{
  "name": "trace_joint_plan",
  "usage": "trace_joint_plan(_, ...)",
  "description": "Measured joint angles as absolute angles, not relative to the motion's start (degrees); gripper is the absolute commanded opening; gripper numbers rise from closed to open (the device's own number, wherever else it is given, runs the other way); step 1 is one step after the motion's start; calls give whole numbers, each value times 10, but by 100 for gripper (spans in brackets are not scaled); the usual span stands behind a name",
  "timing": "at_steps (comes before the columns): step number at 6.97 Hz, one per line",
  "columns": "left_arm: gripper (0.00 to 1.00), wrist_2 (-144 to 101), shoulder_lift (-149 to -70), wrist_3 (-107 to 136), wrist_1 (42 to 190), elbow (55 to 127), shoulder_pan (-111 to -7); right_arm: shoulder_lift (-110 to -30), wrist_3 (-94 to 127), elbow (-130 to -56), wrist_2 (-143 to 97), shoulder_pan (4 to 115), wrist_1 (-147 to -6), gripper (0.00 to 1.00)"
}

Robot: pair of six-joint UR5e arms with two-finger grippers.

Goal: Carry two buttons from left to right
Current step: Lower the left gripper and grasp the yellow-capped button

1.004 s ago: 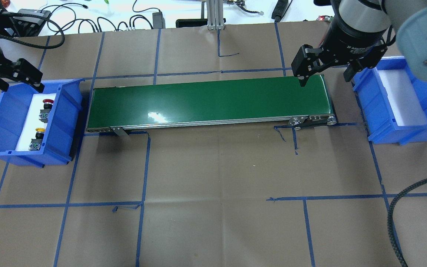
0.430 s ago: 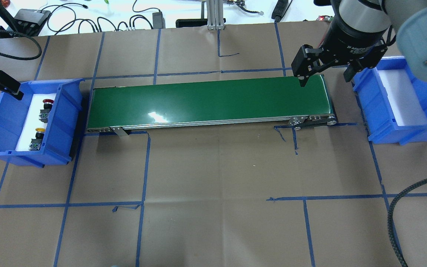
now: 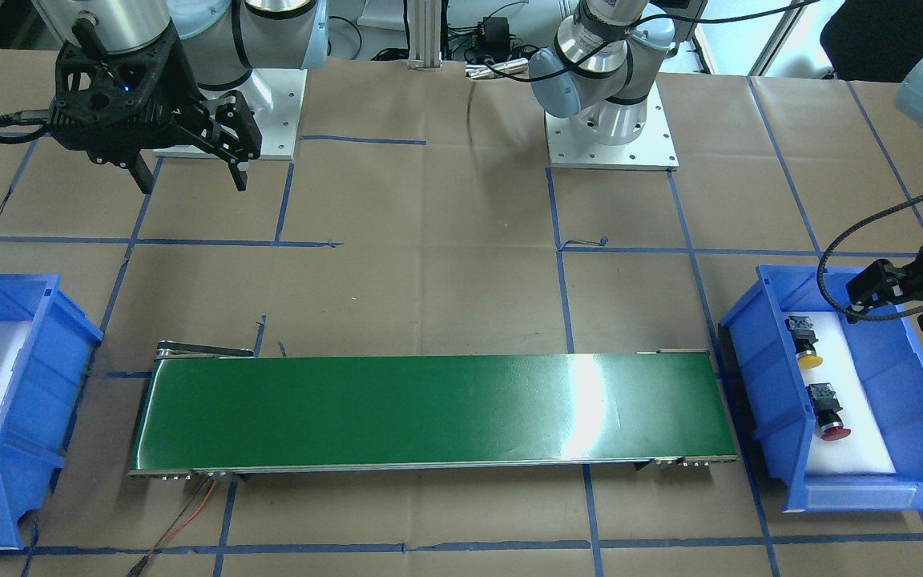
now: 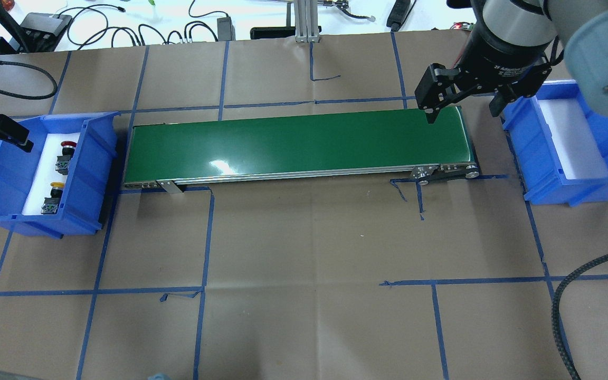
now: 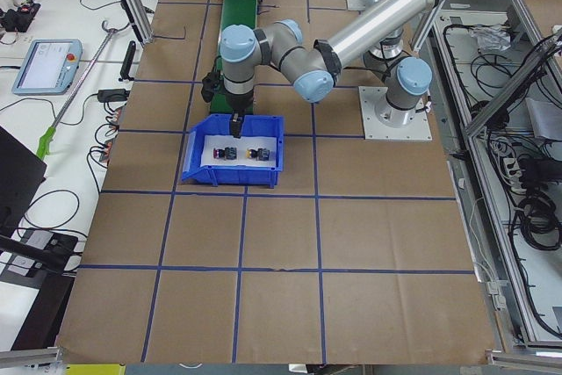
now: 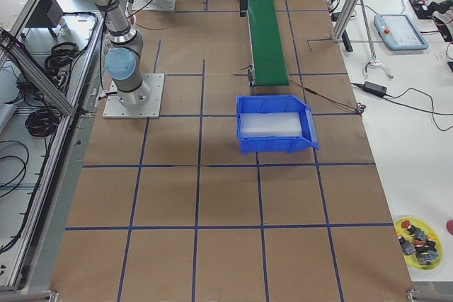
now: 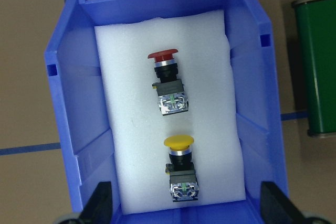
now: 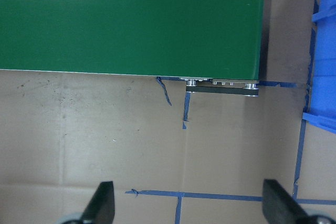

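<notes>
Shifted outward, my left gripper (image 7: 186,203) hangs wide-jawed over the blue bin (image 7: 68,145), likely squaring up on the yellow push button (image 7: 180,166).

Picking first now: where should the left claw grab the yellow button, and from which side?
I'd take the yellow button across its black barrel, between mushroom cap and square rear block, coming straight down from above. It lies on its side on the foam with both flanks free, and the open left claw straddles that axis.
</notes>
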State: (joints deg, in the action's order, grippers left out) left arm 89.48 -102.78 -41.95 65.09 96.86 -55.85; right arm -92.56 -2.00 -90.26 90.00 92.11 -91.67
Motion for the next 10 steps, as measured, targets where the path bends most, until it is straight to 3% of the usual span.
trace_joint_plan(7,100,876,-1056,-366,477,1091,-546,-926,-19,-903,899,921,-917,100)
trace_joint_plan(10,100,873,-1073,-369,449,1106,-524,-926,-20,-903,900,921,-917,100)
